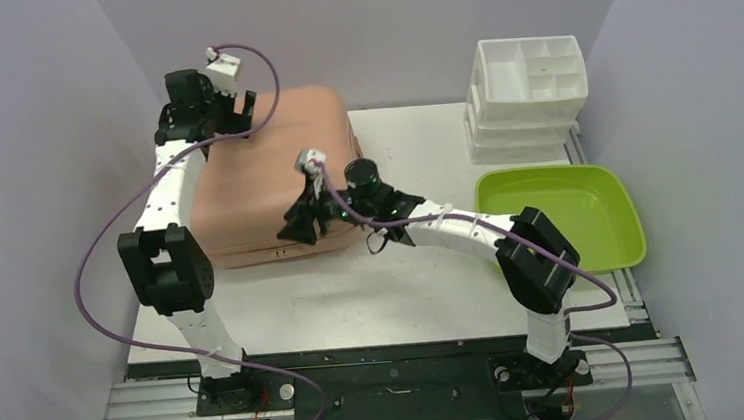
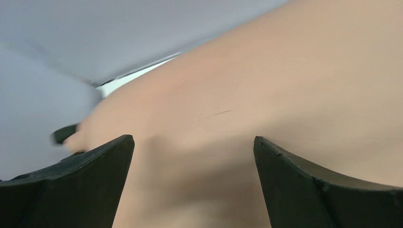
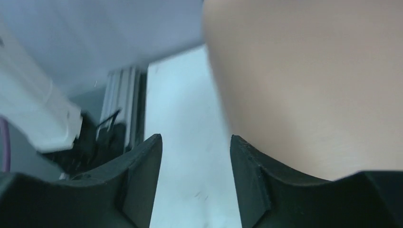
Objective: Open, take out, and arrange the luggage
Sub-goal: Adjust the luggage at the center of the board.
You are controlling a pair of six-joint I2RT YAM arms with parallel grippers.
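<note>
Salmon-pink luggage (image 1: 270,178) lying shut on table (image 1: 404,288). You are holding left pincer (image 2: 192,142) wide open at upper-left corner, likely steadying; right pincer (image 3: 196,140) hovering open, empty, by lower-right edge.

Left end effector (image 2: 192,142) gapes wide; right end effector (image 3: 196,140) sits partly parted.

Table (image 1: 355,302), left half: suitcase (image 1: 270,173). Far right corner: organizer (image 1: 529,82). Just before it, on my right: tray (image 1: 559,215). My left gripper (image 1: 230,116) over suitcase's far left corner; right gripper (image 1: 301,231) at its near right edge.
</note>
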